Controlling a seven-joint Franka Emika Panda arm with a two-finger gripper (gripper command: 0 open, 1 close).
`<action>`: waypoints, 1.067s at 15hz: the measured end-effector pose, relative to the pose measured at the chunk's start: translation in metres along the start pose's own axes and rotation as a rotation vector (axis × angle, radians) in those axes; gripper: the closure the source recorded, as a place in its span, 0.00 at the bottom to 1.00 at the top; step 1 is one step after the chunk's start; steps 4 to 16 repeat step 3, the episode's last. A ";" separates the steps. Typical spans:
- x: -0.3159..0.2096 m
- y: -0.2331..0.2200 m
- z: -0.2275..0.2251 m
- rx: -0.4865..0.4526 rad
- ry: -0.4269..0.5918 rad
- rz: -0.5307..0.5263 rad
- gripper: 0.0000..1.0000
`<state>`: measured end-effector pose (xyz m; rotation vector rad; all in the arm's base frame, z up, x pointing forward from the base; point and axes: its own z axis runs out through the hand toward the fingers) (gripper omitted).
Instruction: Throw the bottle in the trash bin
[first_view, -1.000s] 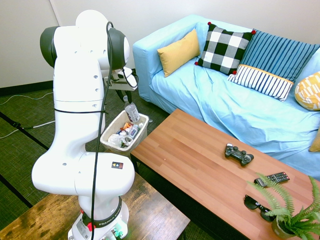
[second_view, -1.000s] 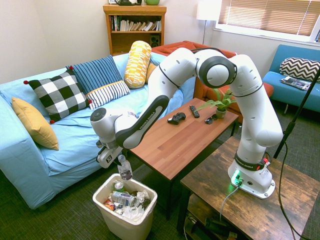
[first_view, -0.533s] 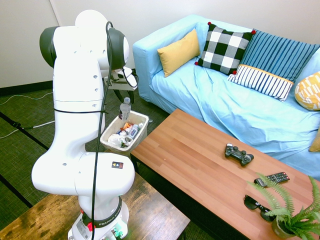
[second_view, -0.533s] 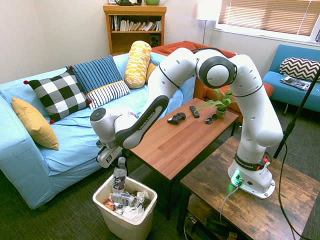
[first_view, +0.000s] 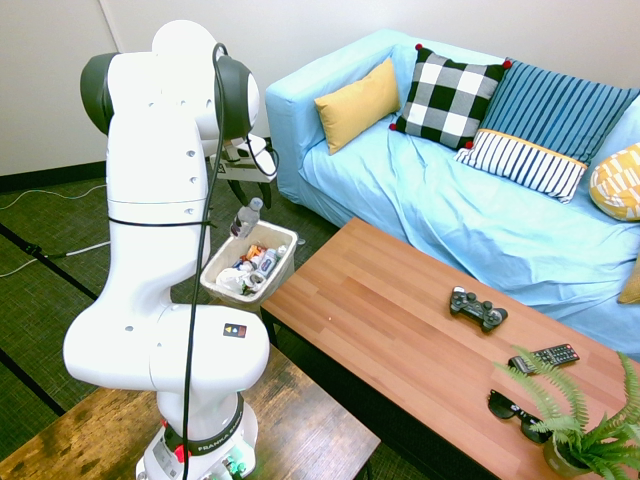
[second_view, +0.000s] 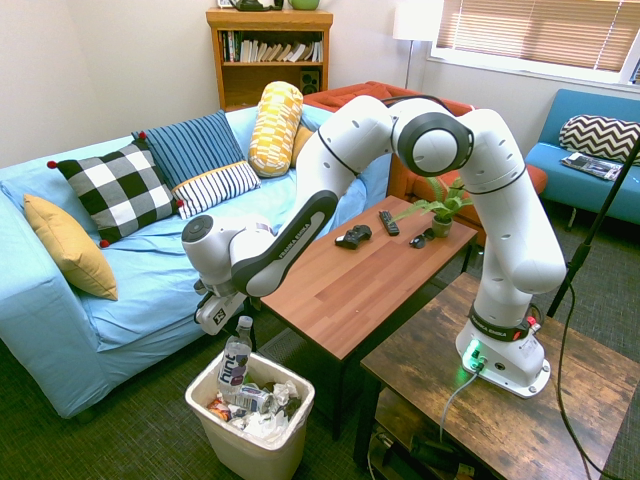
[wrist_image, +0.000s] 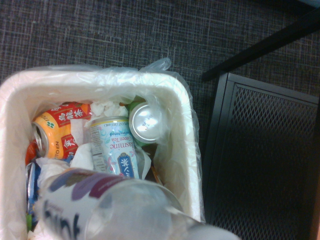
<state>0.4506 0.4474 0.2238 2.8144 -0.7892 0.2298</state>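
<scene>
The clear bottle (second_view: 235, 360) with a pale cap and dark label is tilted in the air above the off-white trash bin (second_view: 297, 398), just let go. It is still above the cans and scraps in the bin. My gripper (second_view: 221, 317) hangs just above the bin, open, with nothing between its fingers, and the bottle's cap is a little below it. In the first exterior view the bottle (first_view: 247, 216) is in the air above the bin's (first_view: 287, 243) far edge under the gripper (first_view: 254, 184). Close up, the bottle (wrist_image: 110, 205) fills the lower wrist view over the bin's rim (wrist_image: 184, 150).
Several colourful cans (wrist_image: 116, 150) and wrappers lie in the bin. A wooden coffee table (second_view: 350, 275) stands right beside the bin, with a game controller (second_view: 352, 237), a remote and a plant on it. The blue sofa (second_view: 110, 300) runs behind the bin.
The bottle left my gripper and swung to another tilt, and it is still in the air above the trash. The arm has barely moved.
</scene>
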 end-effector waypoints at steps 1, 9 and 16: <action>0.000 0.000 0.000 0.001 0.000 0.000 0.00; 0.000 0.000 0.000 0.003 -0.003 0.002 0.00; 0.000 0.000 0.000 0.003 -0.003 0.002 0.00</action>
